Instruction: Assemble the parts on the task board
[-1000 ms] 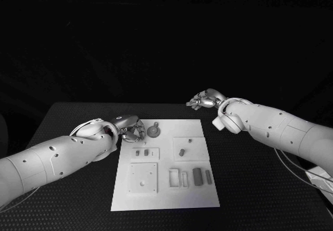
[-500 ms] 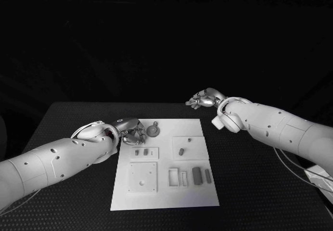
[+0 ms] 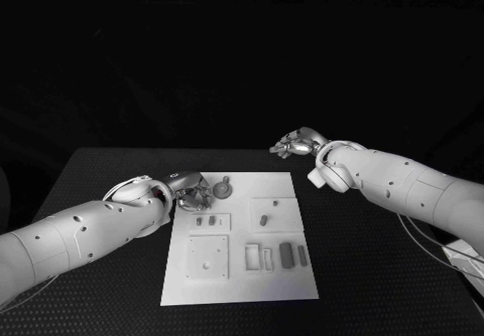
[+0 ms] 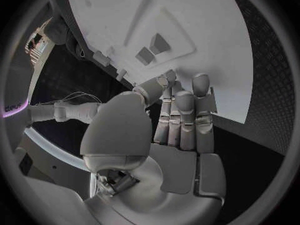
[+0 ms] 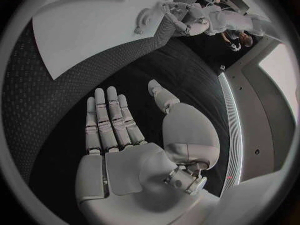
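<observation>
Fingers [image 5: 106, 120] of my right hand [image 3: 298, 145] extended side by side, holding nothing, above the dark surface [image 3: 383, 280] in the upper right of the frame, clear of the task board [image 3: 242, 241]; fingers [image 4: 184, 117] of my left hand [image 3: 189, 190] curled nearly closed, at the board's upper-left corner; grey parts [image 3: 287, 255] lie on the board at centre frame, a round part [image 3: 223, 189] nearest the left hand.

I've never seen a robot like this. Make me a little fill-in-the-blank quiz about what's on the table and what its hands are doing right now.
1. The task board is a flat plate coloured ____.
2. The left hand hovers at the board's far ____ corner in the head view.
3. The right hand holds ____, with its fingers straight.
4. The table under the board is coloured ____.

Missing words: white; left; nothing; black
</observation>
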